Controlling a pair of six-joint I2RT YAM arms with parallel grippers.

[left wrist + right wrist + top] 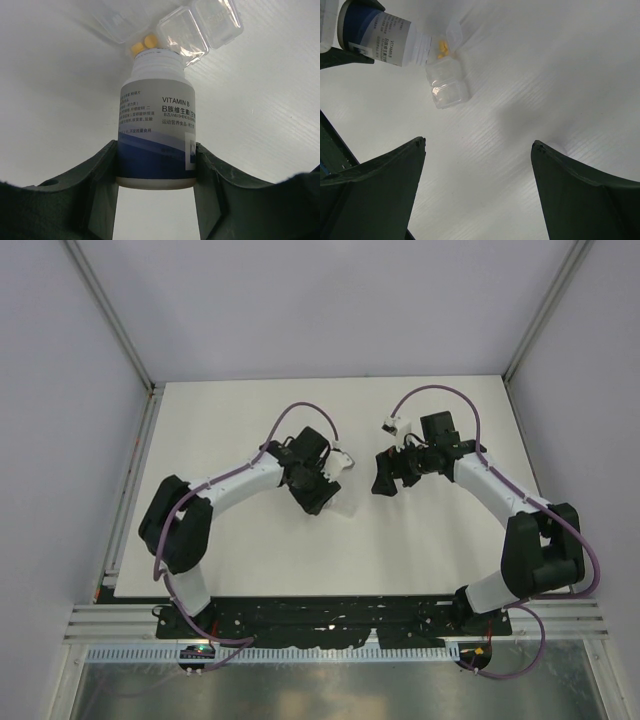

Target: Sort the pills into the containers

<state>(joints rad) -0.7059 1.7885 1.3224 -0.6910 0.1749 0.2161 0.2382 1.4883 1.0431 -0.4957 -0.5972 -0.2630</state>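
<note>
Gripping bottle (pixel 156 115) in left claw (pixel 156 150) | several pills (pixel 144 44) at its mouth | right claw (pixel 477 150) gaping, nearby

White, matte table (pixel 250 560), faintly ribbed. Lying flat on it: clear plastic case (pixel 449 87), small square compartments side by side. Soft grey shadow (pixel 520 120) near the case. Black plate (pixel 330 615) well apart from the case, along the near edge.

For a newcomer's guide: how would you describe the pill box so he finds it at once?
Above the table, the left claw grips a blue-and-white vitamin bottle. The pill box lies past the bottle's neck. It alone is clear plastic with square cells, several yellow pills in one of them.
</note>
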